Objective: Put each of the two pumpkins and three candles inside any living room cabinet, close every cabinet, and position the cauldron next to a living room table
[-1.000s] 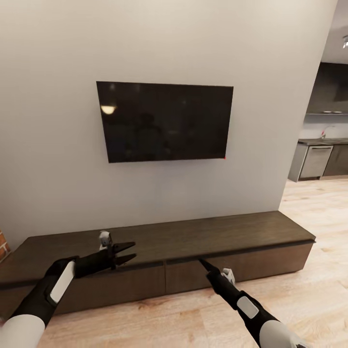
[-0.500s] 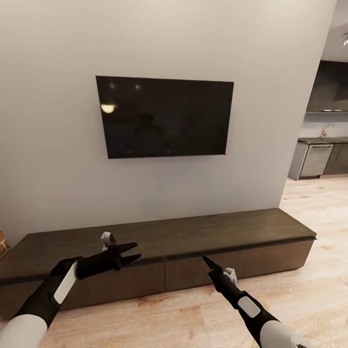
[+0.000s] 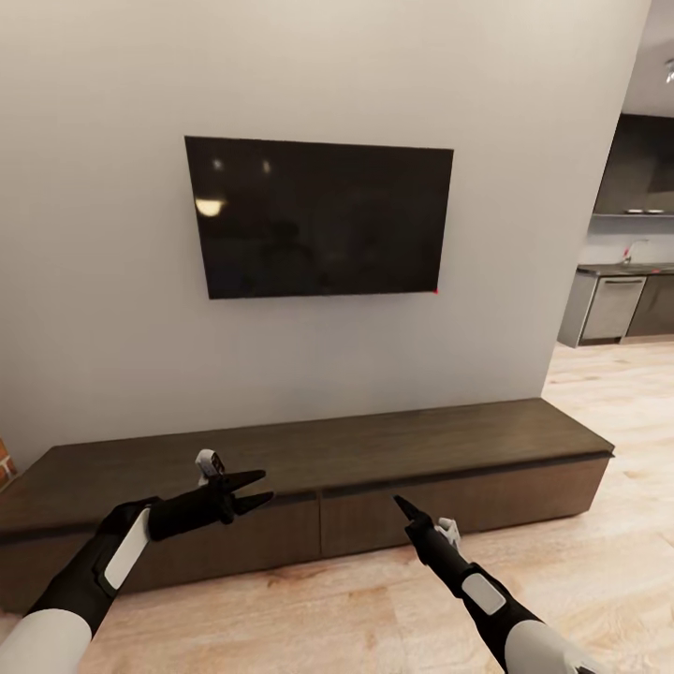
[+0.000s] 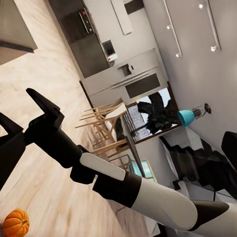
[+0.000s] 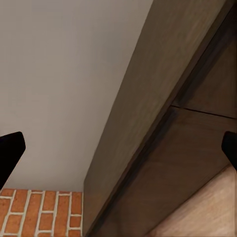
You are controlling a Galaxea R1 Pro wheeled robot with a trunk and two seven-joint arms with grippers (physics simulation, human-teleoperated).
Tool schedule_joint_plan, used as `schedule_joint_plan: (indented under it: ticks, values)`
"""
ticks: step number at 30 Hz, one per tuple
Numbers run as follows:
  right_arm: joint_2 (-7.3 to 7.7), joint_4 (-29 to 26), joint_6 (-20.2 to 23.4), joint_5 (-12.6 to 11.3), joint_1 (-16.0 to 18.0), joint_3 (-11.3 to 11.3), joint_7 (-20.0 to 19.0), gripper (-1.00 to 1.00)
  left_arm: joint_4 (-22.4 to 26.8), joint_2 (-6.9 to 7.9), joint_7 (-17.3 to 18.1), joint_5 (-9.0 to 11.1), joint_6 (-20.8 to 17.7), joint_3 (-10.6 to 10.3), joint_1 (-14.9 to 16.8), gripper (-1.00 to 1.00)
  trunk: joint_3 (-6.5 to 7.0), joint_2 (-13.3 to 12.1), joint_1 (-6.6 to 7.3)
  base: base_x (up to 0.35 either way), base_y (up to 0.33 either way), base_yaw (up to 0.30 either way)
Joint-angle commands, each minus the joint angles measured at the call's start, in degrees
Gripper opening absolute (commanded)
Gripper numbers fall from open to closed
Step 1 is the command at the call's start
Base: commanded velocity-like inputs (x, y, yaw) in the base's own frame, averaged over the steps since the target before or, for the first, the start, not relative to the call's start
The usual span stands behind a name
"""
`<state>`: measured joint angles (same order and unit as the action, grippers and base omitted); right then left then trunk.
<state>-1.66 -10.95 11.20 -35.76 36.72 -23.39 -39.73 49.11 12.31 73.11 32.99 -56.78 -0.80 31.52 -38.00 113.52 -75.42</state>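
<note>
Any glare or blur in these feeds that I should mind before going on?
Head view: sharp and evenly lit; the television mirrors a few pale ceiling lights, and the cabinet top has a dull sheen. Left wrist view: strongly tilted, bright ceiling spots, pumpkin crisp. Right wrist view: soft, close on the cabinet edge.

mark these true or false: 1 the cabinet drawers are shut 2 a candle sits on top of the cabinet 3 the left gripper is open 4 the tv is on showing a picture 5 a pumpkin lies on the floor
1. True: the cabinet shows flush drawer fronts.
2. False: no candle is on the cabinet top.
3. True: the left gripper has its fingers spread, holding nothing.
4. False: the tv is dark, with only faint reflections.
5. True: an orange pumpkin lies on the wood floor in the left wrist view.
</note>
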Motion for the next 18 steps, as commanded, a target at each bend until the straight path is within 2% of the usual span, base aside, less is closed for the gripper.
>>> schedule_joint_plan:
  ticks: [1,5,8,10,12,15,18]
  values:
    - [-0.01,-0.03,0.57,-0.59,0.02,-0.09,-0.04,1.00,0.00,0.05,0.09,0.21,-0.44,-0.08,0.04,1.00,-0.24,0.44,-0.22,0.000,0.000,0.000]
    - [0.12,0.48,0.85,-0.82,0.02,-0.22,-0.04,1.00,0.10,0.04,0.36,0.29,-0.44,-0.11,0.04,1.00,-0.96,2.05,-1.10,0.000,0.000,0.000]
    - [0.19,0.59,1.07,-0.91,0.02,-0.24,-0.12,1.00,0.23,-0.05,2.36,0.25,-0.44,-0.78,0.04,1.00,-1.50,3.25,-1.76,0.000,0.000,0.000]
    - [0.32,0.56,1.61,-0.85,0.02,-0.25,-0.74,1.00,0.30,-0.14,5.04,0.14,-0.44,-2.46,0.04,1.00,-1.86,4.05,-2.19,0.000,0.000,0.000]
    - [0.61,0.49,3.38,-0.85,0.02,-0.25,-2.31,1.00,0.34,-0.28,7.35,0.06,-0.44,-5.00,0.04,1.00,-2.22,4.86,-2.63,0.000,0.000,0.000]
    - [0.90,0.51,6.60,-1.31,0.02,-0.25,-4.99,1.00,0.36,-0.47,8.84,0.19,-0.40,-7.93,0.04,1.00,-2.76,6.06,-3.29,0.000,0.000,0.000]
    - [0.96,0.56,7.17,-3.23,0.02,-0.22,-5.30,1.00,0.33,-0.44,9.11,0.28,-0.41,-8.34,0.04,1.00,-3.30,7.26,-3.95,0.000,0.000,0.000]
